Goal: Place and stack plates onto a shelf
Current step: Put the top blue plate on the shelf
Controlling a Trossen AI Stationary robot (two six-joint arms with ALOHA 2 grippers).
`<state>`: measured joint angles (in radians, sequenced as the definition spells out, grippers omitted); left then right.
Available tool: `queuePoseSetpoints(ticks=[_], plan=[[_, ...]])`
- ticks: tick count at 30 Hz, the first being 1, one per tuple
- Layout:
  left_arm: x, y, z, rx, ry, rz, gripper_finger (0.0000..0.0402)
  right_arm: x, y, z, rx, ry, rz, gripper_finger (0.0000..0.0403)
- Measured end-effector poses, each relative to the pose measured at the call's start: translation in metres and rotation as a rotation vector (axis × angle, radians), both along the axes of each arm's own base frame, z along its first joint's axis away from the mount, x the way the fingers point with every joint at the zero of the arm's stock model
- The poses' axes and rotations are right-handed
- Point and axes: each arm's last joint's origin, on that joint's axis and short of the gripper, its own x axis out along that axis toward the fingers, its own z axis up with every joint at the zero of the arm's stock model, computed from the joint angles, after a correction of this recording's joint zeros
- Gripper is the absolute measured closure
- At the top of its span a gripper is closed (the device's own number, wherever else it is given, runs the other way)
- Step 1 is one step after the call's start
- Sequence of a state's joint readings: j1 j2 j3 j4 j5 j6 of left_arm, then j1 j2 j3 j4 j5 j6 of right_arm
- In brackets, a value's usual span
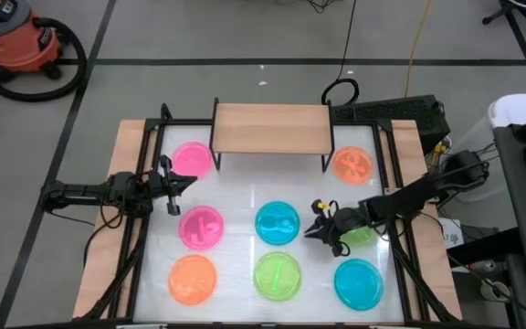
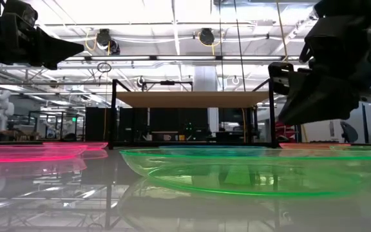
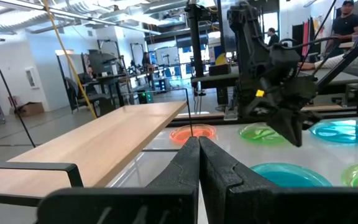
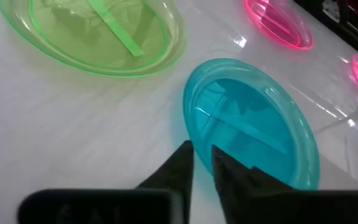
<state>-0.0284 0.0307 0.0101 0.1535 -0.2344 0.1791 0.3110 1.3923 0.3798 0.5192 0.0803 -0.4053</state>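
Note:
The light-wood shelf (image 1: 272, 128) stands on black legs at the table's far middle, with nothing on it. Several plates lie flat on the white tabletop: pink (image 1: 192, 160) and orange (image 1: 352, 164) beside the shelf, pink (image 1: 201, 227), blue (image 1: 278, 223) and green (image 1: 362, 236) in the middle row, and orange (image 1: 193, 279), green (image 1: 278, 276) and blue (image 1: 359, 281) near the front. My right gripper (image 4: 202, 151) hovers above the middle blue plate's (image 4: 253, 130) right rim. It slants down, its fingers a narrow gap apart. My left gripper (image 1: 190, 181) waits shut at the left, pointing level.
The right arm passes over the middle-row green plate and hides part of it. Black frame rails (image 1: 144, 210) run along both table sides. There is bare tabletop (image 1: 272, 187) between the shelf and the middle row of plates.

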Motion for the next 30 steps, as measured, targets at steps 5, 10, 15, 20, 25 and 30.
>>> queuePoseSetpoints(ticks=[5,10,15,20,25,30], plan=[[0.000,0.000,0.000,0.000,-0.001,0.000,0.0398,0.005,0.001,-0.009,-0.009,-0.012,-0.025,0.0285],[0.000,0.000,0.000,0.000,0.000,0.000,0.0398,0.016,0.003,-0.015,-0.051,0.005,-0.055,0.0244],[0.000,0.000,0.000,0.000,0.000,0.000,0.0398,0.028,0.005,-0.020,-0.118,0.030,-0.059,0.0238],[0.000,0.000,0.000,0.000,-0.001,0.000,0.0398,0.034,0.007,-0.028,-0.138,0.064,-0.058,0.0245],[0.000,0.000,0.000,0.000,-0.001,0.000,0.0398,0.036,0.007,-0.032,-0.148,0.074,-0.072,0.0248],[0.000,0.000,0.000,0.000,0.000,0.000,0.0398,0.036,0.007,-0.034,-0.183,0.078,-0.078,0.0257]])
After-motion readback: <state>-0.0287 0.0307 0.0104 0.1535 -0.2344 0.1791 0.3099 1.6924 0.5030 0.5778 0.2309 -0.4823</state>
